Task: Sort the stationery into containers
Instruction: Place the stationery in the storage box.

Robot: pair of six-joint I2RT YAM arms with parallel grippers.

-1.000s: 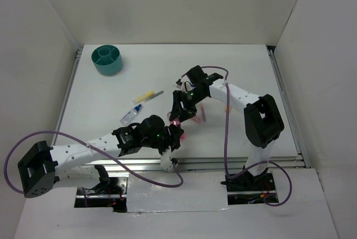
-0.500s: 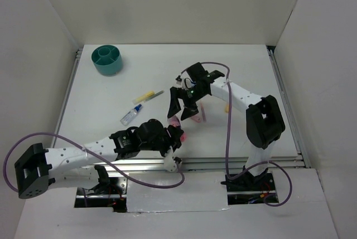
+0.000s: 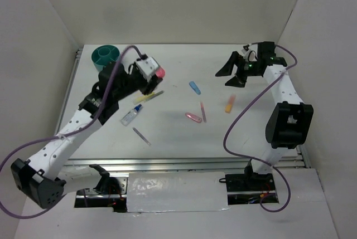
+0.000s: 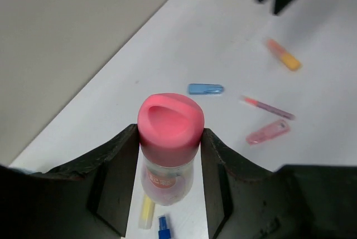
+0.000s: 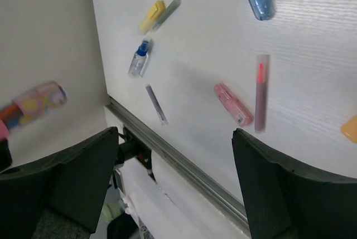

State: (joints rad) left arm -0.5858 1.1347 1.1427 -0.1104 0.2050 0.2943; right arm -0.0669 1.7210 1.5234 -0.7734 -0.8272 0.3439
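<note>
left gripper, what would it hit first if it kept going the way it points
Holding the bottle, the left gripper points nearly level, high over the table, and would pass well above the blue piece; what it would hit first is unclear.

A tube (image 4: 170,122) with a pink cap and a pink-and-yellow patterned body sat between the black fingers (image 4: 111,172) of the left gripper (image 4: 170,136). Beyond them lay a blue piece (image 4: 205,89), a pink clip (image 4: 268,132) and an orange marker (image 4: 283,55); the tub (image 3: 107,67) was teal.

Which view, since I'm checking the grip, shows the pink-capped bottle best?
Left wrist: the pink-capped bottle sits close and centred between the jaws. Top external shows only its pink cap; right wrist, nothing clear.
</note>
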